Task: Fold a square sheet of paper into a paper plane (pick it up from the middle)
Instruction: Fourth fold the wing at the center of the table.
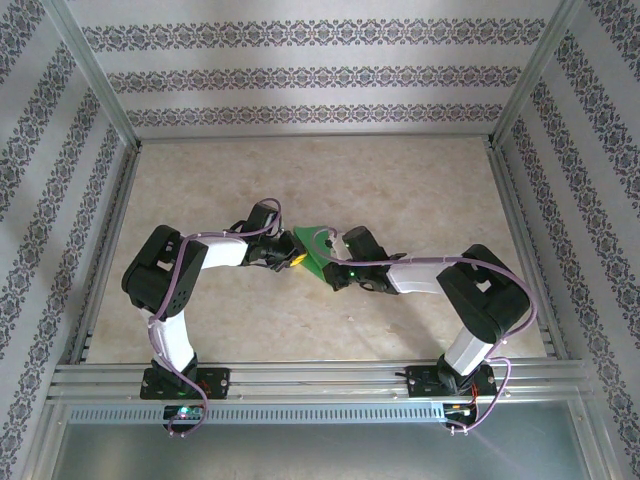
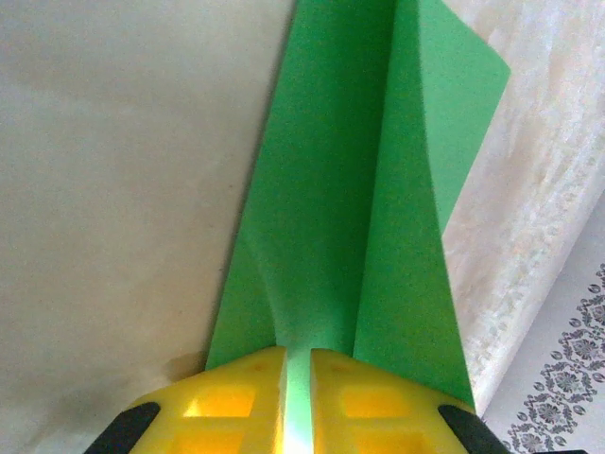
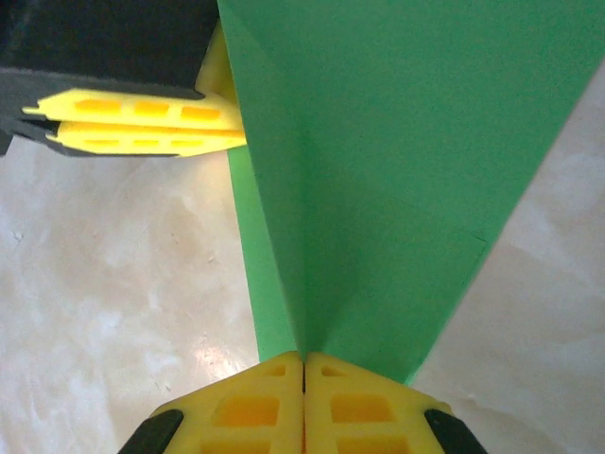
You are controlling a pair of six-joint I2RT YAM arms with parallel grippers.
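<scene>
Paper [image 1: 308, 252] (partly folded, layered creases) sits at mid-table [image 1: 420, 190] between the two wrists. Left gripper [image 2: 298, 369] is nearly closed, fingertips resting on the paper, with green showing in the thin slit. Right gripper [image 3: 303, 371] is clamped tight on a crease at the opposite side.

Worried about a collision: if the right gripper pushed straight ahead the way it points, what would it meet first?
The green paper it pinches lies directly ahead of the right gripper. The left gripper's fingers sit off to the side of that line, probably clear.
</scene>
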